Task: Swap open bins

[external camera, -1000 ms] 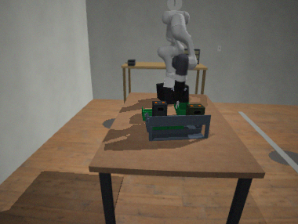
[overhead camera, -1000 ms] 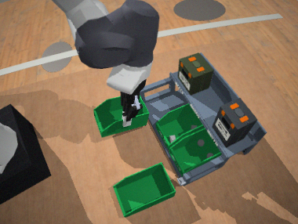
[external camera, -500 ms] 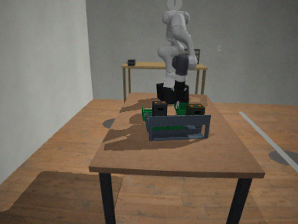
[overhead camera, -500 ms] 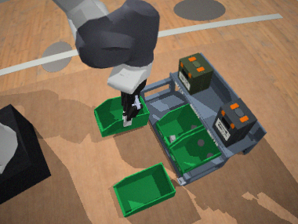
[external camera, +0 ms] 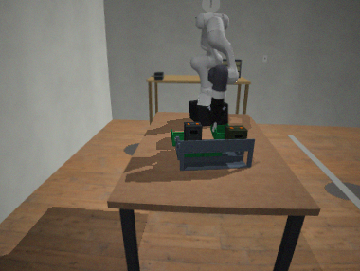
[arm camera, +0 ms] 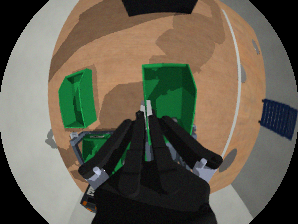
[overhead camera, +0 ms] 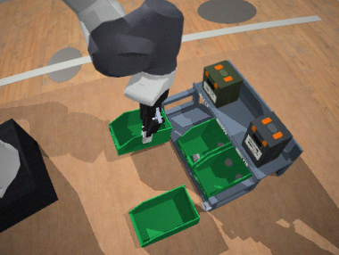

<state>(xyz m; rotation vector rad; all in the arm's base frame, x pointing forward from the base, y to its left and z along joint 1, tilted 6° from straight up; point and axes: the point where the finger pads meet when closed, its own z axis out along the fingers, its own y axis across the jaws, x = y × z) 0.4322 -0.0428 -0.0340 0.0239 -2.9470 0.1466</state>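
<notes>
- Gripper (overhead camera: 148,134) fingers fully closed, pinching the thin side wall of a green bin (overhead camera: 129,134) that is held up above the table (overhead camera: 89,178), just beside the empty end slot of the grey shelf (overhead camera: 268,167).
- That bin: under the fingers, looks empty as far as visible, open-topped, sloped front facing away from the shelf.
- Second green bin (overhead camera: 162,216) on the table near the shelf's other end, apart from the gripper; empty.
- Two green bins (overhead camera: 214,162) side by side in the shelf, grey round parts inside.
- Two dark boxes (overhead camera: 221,82) with orange tabs on the shelf's top board.
</notes>
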